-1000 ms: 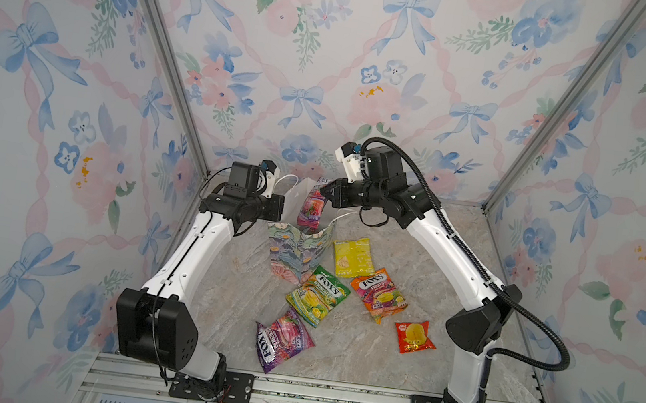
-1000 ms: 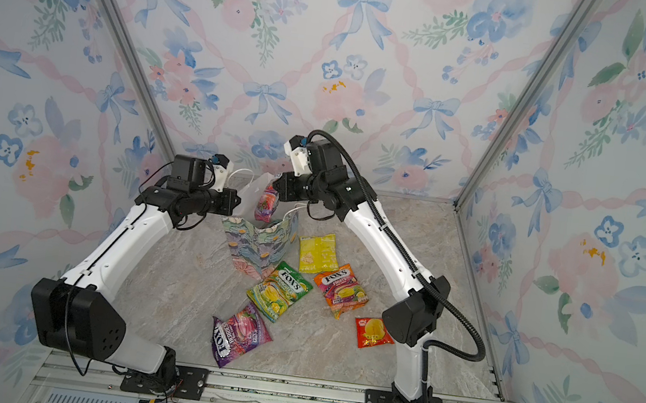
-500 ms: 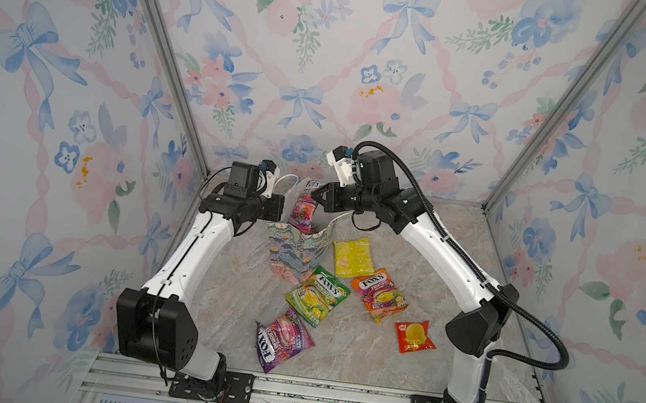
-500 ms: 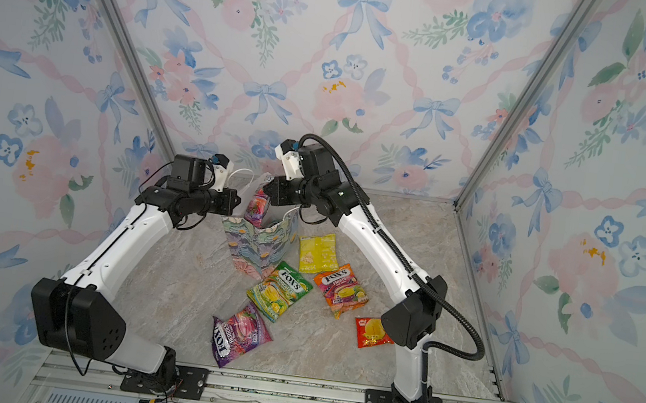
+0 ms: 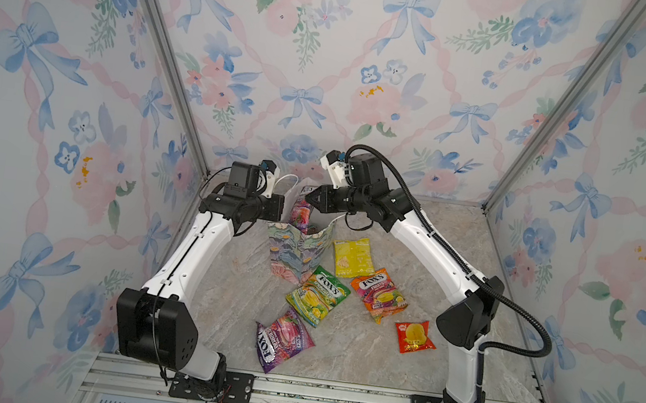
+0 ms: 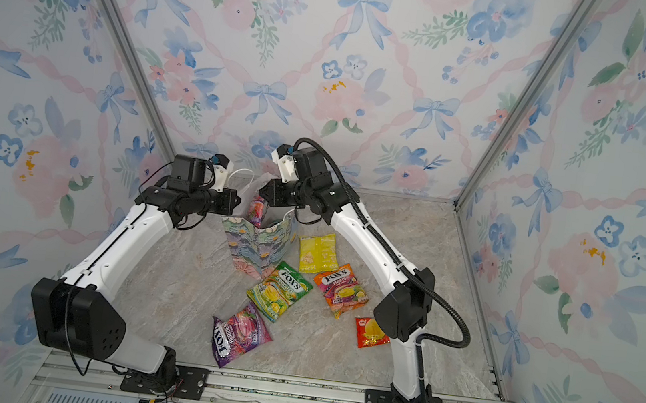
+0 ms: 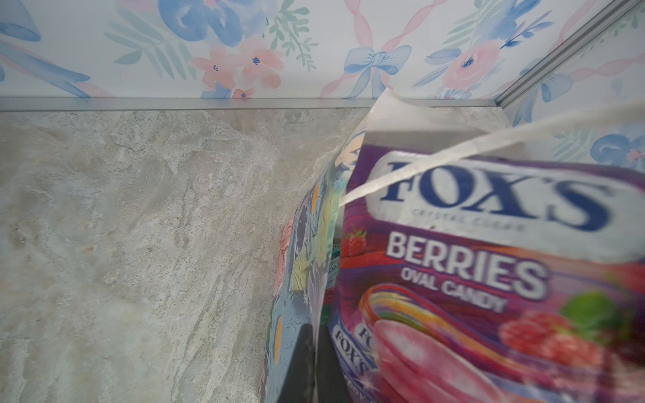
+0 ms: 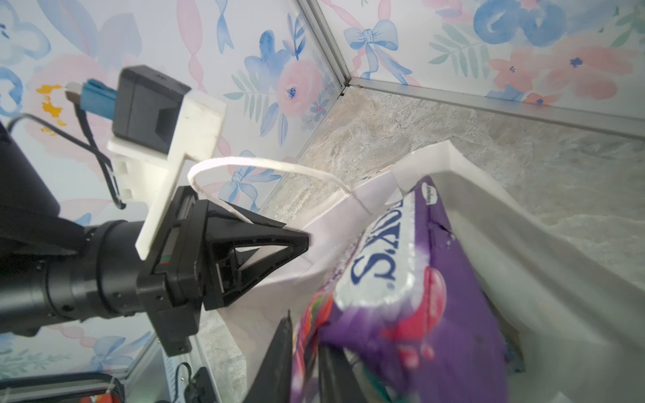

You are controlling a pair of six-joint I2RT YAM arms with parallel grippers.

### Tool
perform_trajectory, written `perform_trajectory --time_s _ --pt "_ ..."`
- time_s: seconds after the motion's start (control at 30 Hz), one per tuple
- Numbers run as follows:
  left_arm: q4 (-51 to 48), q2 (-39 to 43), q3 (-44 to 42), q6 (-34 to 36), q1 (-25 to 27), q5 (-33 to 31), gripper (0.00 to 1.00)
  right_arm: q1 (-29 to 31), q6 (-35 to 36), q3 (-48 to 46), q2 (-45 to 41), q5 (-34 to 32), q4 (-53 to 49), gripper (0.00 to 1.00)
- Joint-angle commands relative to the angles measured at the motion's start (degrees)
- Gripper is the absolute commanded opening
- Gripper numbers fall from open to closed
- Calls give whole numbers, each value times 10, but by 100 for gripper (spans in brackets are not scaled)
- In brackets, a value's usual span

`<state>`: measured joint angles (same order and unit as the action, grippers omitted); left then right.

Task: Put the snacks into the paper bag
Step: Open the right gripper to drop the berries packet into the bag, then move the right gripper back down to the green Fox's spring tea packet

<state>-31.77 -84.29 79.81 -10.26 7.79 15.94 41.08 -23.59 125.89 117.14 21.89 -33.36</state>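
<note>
The bag rim is pinched by the left pincer; the packet is best released deep inside; right pincer is shut on the packet.

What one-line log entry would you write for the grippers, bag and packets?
left gripper: shut on paper bag rim | right gripper: over bag mouth | purple packet: partly inside bag | table: five packets
</note>
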Motion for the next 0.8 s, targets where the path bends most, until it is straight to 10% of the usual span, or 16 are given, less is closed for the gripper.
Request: perform_trajectory --time_s 0.0,0.27,0.77 --pt "-13 5 -11 9 -2 5 0 -9 0 -9 -40 -6 29 49" --pt "-13 3 -11 10 -3 1 0 -27 17 -124 -162 -73 86 98" --pt "-13 -3 -11 10 -3 -1 0 -32 -58 -492 -382 -169 151 97"
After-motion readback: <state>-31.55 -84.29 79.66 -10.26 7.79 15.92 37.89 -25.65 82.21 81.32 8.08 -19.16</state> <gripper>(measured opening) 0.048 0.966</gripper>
